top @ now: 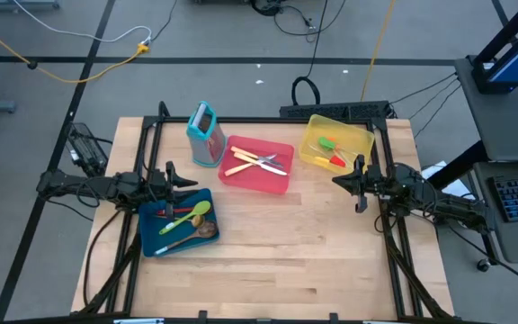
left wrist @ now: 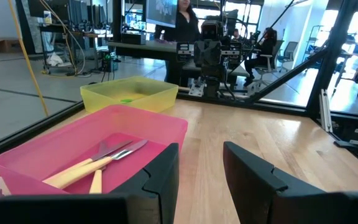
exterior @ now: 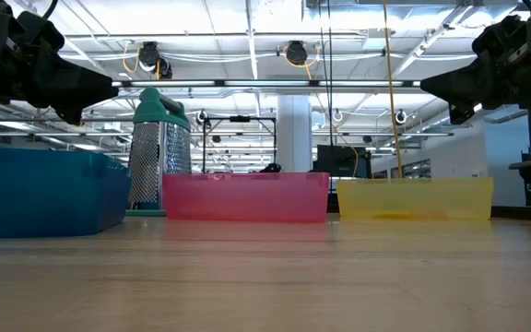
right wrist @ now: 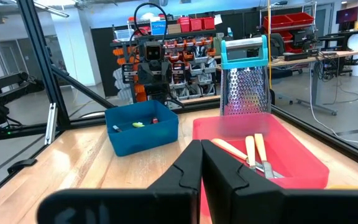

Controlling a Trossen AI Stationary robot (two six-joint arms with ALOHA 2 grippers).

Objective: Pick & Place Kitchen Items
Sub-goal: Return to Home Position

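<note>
1. We see the left gripper (left wrist: pixel 201 158) with its two fingers apart and nothing between them. It hangs above the table, just beside the blue tray (top: pixel 151 241).
2. The right gripper (right wrist: pixel 202 152) has its fingers pressed together and carries nothing. It hangs near the yellow tray (top: pixel 363 139).
3. In the blue tray lie a green spoon (top: pixel 187 217) and a wooden spoon (top: pixel 196 234).
4. In the red tray (top: pixel 277 184) the cream-handled knives (top: pixel 245 162) lie crossed.
5. The yellow tray holds a short green piece (top: pixel 328 142) and a red-orange piece (top: pixel 335 160).
6. The teal grater (top: pixel 205 133) stands upright, just beside the red tray.
</note>
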